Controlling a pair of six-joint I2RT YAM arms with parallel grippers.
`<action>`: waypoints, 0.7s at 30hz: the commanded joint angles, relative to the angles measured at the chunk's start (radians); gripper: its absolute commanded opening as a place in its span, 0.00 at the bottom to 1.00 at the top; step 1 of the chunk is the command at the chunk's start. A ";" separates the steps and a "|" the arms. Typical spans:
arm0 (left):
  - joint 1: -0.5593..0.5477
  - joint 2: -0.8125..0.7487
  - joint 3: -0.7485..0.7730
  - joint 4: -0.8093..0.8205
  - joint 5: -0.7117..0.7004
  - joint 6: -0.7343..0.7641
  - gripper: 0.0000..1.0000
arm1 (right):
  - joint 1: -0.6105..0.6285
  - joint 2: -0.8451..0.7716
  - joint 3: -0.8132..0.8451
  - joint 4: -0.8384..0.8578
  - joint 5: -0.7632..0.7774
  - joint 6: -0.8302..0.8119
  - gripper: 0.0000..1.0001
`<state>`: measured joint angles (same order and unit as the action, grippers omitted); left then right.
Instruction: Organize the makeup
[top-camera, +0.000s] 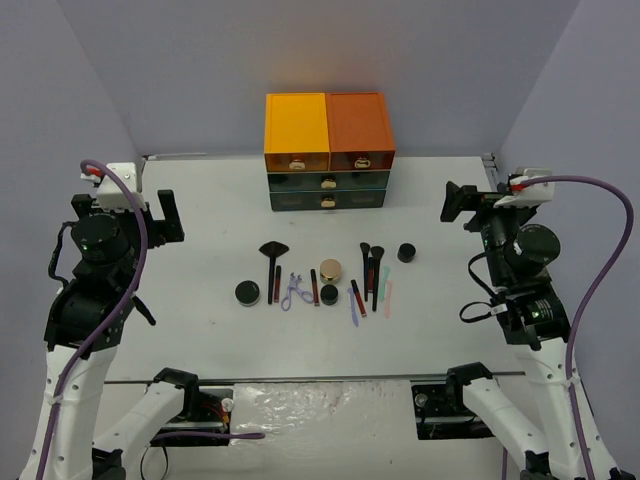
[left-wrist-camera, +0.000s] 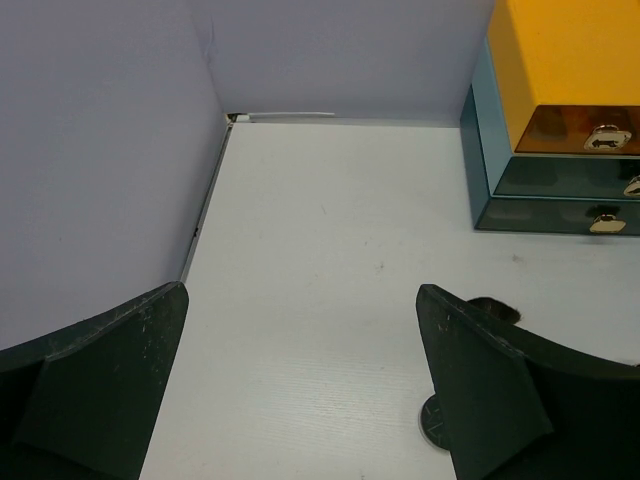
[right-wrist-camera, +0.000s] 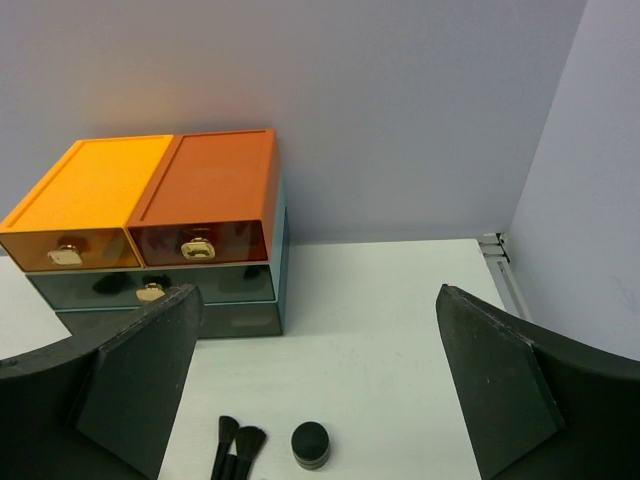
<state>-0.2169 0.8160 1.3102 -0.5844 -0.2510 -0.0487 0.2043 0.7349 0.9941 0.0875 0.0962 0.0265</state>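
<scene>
Nothing sorted yet, both arms waiting.
The left fingers (left-wrist-camera: 100, 390) and right fingers (right-wrist-camera: 500, 390) stood wide apart, holding nothing. Mid-tabletop (top-camera: 200, 330), the makeup (top-camera: 331, 268) lay in a loose row. Beyond it the drawer box (top-camera: 326, 150) looked shut, so all the organizing seemed left.

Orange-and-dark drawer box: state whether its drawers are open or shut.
Shut: the orange-and-dark drawer box shows every front flush, none pulled out.
</scene>
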 joint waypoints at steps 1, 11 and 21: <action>-0.004 0.013 -0.005 0.084 0.015 -0.025 0.97 | 0.007 0.026 -0.004 0.097 0.056 0.073 1.00; -0.004 0.021 -0.064 0.101 0.022 -0.045 0.97 | 0.027 0.192 -0.025 0.101 -0.085 0.139 1.00; -0.002 -0.015 -0.204 0.106 -0.035 -0.058 0.97 | 0.270 0.492 -0.050 0.296 0.089 0.234 1.00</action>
<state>-0.2169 0.8241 1.1259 -0.5574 -0.2427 -0.0846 0.3932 1.1153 0.9278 0.1820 0.1006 0.2057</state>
